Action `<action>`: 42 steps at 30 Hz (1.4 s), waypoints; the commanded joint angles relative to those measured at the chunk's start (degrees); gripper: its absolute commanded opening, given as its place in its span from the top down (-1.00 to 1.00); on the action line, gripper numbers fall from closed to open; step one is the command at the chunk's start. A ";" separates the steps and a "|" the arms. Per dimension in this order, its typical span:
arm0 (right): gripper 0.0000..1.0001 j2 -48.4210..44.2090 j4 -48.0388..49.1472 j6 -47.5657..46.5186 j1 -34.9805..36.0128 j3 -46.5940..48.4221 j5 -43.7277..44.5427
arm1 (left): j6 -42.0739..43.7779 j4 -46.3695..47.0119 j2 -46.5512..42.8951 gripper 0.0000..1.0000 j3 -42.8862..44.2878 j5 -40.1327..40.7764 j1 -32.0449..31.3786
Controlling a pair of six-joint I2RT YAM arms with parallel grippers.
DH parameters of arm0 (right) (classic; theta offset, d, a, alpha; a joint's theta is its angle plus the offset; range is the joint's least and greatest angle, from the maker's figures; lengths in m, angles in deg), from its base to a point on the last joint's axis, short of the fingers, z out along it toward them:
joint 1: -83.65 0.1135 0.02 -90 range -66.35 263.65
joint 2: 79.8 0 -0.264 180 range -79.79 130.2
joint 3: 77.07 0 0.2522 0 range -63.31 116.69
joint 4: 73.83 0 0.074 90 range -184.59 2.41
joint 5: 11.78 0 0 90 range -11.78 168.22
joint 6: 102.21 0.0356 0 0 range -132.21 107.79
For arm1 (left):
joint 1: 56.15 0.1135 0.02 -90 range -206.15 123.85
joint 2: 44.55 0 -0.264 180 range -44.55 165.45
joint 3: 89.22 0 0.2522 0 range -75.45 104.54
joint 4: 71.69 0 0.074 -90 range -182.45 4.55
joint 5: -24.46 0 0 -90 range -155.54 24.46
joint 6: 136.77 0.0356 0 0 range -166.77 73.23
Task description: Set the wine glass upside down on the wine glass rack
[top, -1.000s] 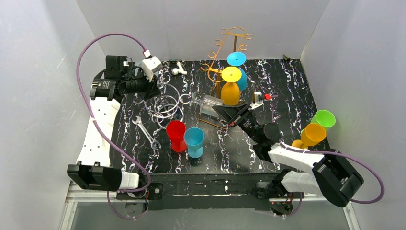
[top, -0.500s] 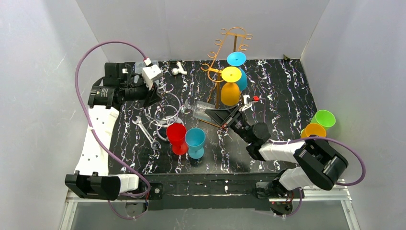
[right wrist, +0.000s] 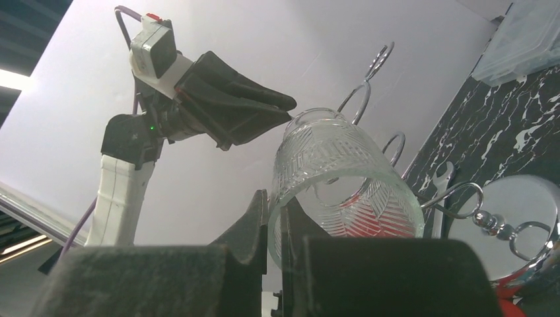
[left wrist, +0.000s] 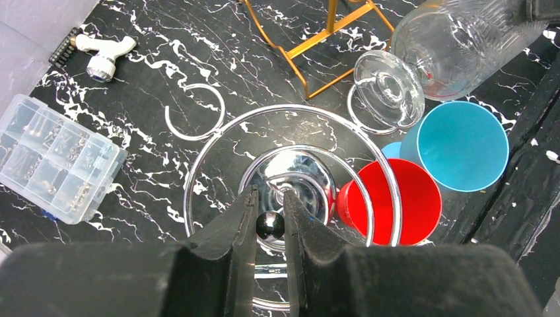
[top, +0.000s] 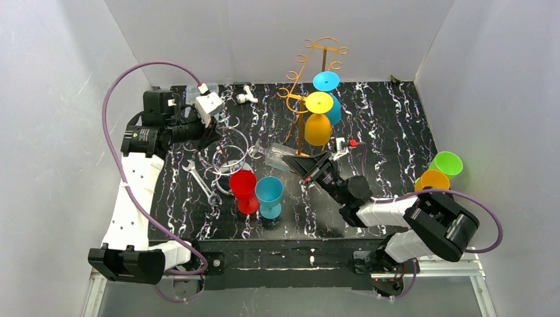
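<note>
White walls box in a black marbled bench (top: 396,119), where the clear wine glass (top: 277,156) hangs tilted on its side above the surface. Its bowl wall is pinched in the right gripper (right wrist: 274,221), and its foot points toward the chrome rack (left wrist: 300,178). Over the last second the right arm has swung the glass leftward, away from the gold rack (top: 317,66) and nearer the chrome one. The left gripper (left wrist: 269,221) is clamped narrowly on the chrome rack's ball top, apparently steadying it. Hanging looks close, though the glass is not yet inverted. Counted: one clear glass, two racks, one wrench (top: 201,183), one parts box (left wrist: 53,158), one white tap fitting (top: 245,96) and six coloured cups. A red cup (top: 242,181) and a blue cup (top: 268,190) stand beside the chrome rack. A yellow cup (top: 318,119) and a second blue cup (top: 328,86) hang on the gold rack. A green cup (top: 446,164) and an orange cup (top: 431,183) sit at the right edge.
</note>
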 commanded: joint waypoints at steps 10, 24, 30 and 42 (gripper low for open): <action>0.85 1.84 16.29 -9.35 6.66 -1.74 4.85 | -0.75 -0.99 0.05 1.00 -2.34 8.05 0.14; 0.91 3.42 16.22 -16.35 10.07 5.71 1.81 | -0.12 2.50 -0.11 1.00 -7.16 19.00 0.13; 0.97 1.65 16.16 -17.22 10.08 7.85 -1.19 | 1.90 1.28 -1.78 1.00 -7.19 15.89 0.13; 0.97 -8.84 3.69 -22.07 10.52 9.75 -3.84 | -8.96 0.70 0.31 1.00 -0.11 18.22 0.14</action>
